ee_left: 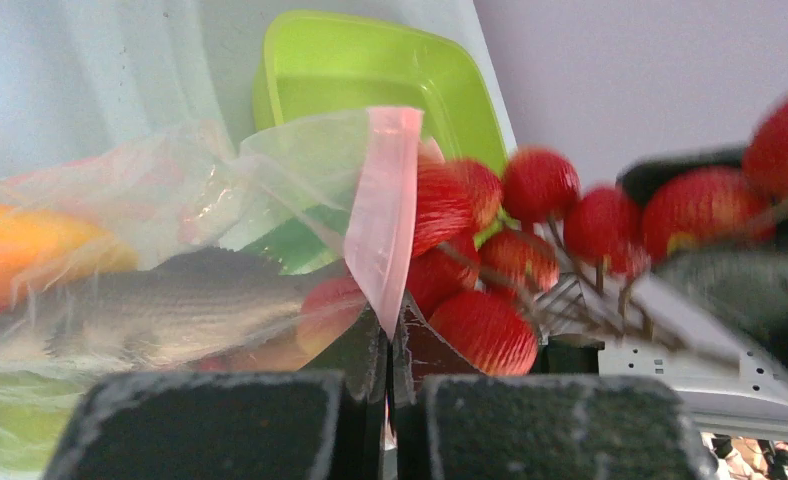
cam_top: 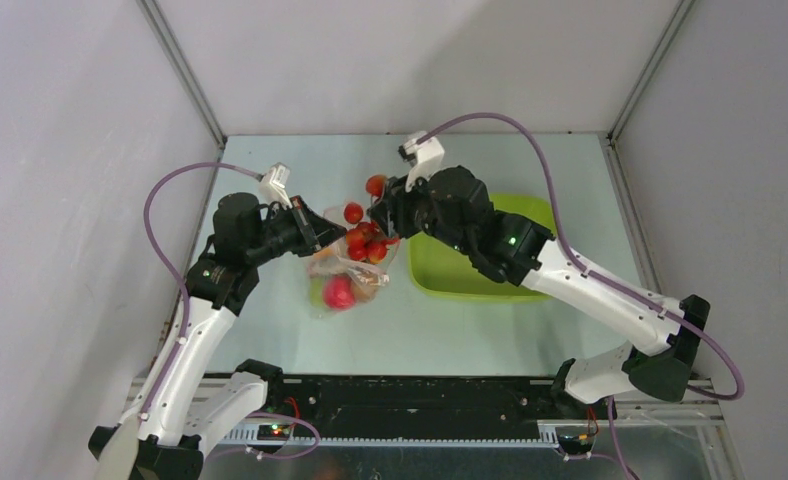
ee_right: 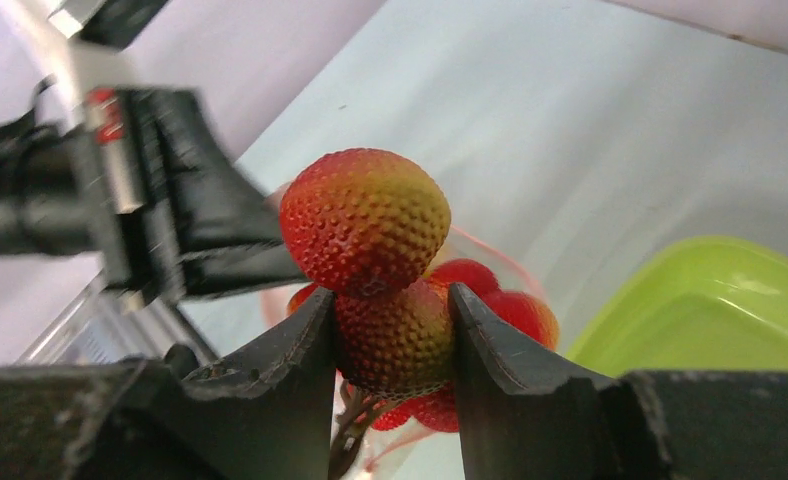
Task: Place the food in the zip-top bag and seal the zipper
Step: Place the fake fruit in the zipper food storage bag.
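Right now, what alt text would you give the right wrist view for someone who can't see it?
The right gripper clamps a bunch of bumpy red-and-yellow toy strawberries by one berry, seen close up between its two dark fingers. A lime-green tub sits lower right on the pale table, with the left arm blurred at left.

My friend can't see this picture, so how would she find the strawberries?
Find the lime-green tub on the table. Just left of it, the right tool pinches a bunch of strawberries at the clear bag's mouth. Unlike the bagged food, they are bumpy red berries joined on thin stems.
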`<action>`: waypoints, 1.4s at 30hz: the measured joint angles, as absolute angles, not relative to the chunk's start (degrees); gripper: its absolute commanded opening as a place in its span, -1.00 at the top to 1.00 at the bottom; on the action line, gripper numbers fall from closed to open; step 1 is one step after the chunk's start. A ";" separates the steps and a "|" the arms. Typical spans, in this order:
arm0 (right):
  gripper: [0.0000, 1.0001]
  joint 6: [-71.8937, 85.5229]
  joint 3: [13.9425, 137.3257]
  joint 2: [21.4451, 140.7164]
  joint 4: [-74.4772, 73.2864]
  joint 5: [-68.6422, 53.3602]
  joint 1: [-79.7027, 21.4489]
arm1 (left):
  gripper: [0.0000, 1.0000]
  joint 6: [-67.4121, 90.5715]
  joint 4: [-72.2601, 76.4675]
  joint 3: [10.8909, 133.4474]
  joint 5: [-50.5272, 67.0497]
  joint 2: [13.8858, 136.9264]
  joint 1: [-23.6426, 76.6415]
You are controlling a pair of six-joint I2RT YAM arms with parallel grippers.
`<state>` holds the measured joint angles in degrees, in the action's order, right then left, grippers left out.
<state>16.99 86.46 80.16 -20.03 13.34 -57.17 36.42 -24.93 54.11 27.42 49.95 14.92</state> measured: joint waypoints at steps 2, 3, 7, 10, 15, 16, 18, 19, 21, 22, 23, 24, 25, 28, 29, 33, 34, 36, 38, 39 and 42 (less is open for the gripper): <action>1.00 15.84 85.97 80.16 -19.11 10.59 -59.00 | 1.00 36.42 -24.93 54.11 27.44 49.93 14.92; 1.00 15.49 85.58 80.16 -18.72 9.32 -59.75 | 1.00 36.42 -24.95 54.11 27.42 49.89 14.92; 1.00 14.94 83.46 80.14 -17.87 6.15 -61.67 | 1.00 36.42 -24.97 54.11 27.44 49.82 14.92; 1.00 15.14 81.78 80.14 -17.50 5.52 -61.82 | 1.00 36.42 -24.97 54.11 27.49 49.82 14.92; 1.00 16.03 81.43 81.78 -17.45 6.66 -61.78 | 1.00 36.42 -24.97 54.11 27.73 49.82 14.92; 1.00 16.08 81.67 82.63 -17.54 6.92 -61.78 | 1.00 36.42 -24.97 54.11 27.73 49.82 14.92; 0.99 16.21 82.52 85.14 -17.69 7.09 -61.78 | 1.00 36.40 -24.97 54.11 27.73 49.82 14.92; 0.99 16.32 82.96 86.74 -17.87 7.05 -61.76 | 1.00 36.36 -24.99 54.11 27.73 49.82 14.92; 0.99 16.62 83.46 89.12 -18.28 6.59 -61.78 | 1.00 36.01 -25.06 54.11 27.70 49.82 14.92; 0.98 16.95 83.59 90.24 -18.55 6.33 -61.78 | 1.00 35.99 -25.23 54.11 27.70 49.82 14.92; 0.97 17.37 83.72 91.20 -18.81 5.93 -61.78 | 1.00 35.75 -25.69 54.11 27.42 49.82 14.90; 0.94 17.72 83.72 91.77 -18.92 5.69 -61.78 | 1.00 35.55 -26.33 54.11 27.09 49.87 14.76; 0.92 18.04 83.72 92.09 -19.22 5.61 -61.78 | 1.00 35.53 -26.79 54.08 26.94 49.89 14.55; 0.91 19.05 83.72 92.36 -20.05 5.82 -61.73 | 1.00 35.46 -26.92 54.08 26.68 49.87 14.44; 0.90 19.40 83.72 92.36 -20.32 6.02 -61.65 | 1.00 35.46 -26.92 54.08 26.70 49.87 14.44; 0.86 20.73 84.18 92.95 -21.93 6.17 -61.04 | 1.00 35.44 -26.87 54.08 26.68 49.87 14.44; 0.86 20.99 84.58 93.36 -22.44 6.22 -60.90 | 1.00 35.44 -26.87 54.08 26.65 49.87 14.44; 0.84 21.45 85.89 94.67 -23.83 6.57 -60.53 | 1.00 35.40 -26.68 54.08 26.57 49.84 14.33; 0.78 21.89 87.53 96.40 -25.21 7.14 -60.20 | 1.00 35.40 -26.59 54.08 26.98 49.82 14.33; 0.73 22.13 88.58 97.49 -25.98 7.51 -60.07 | 1.00 35.40 -26.59 54.08 27.11 49.82 14.35; 0.32 22.94 91.07 100.03 -28.05 8.97 -59.83 | 1.00 35.40 -26.39 54.08 27.20 49.82 14.35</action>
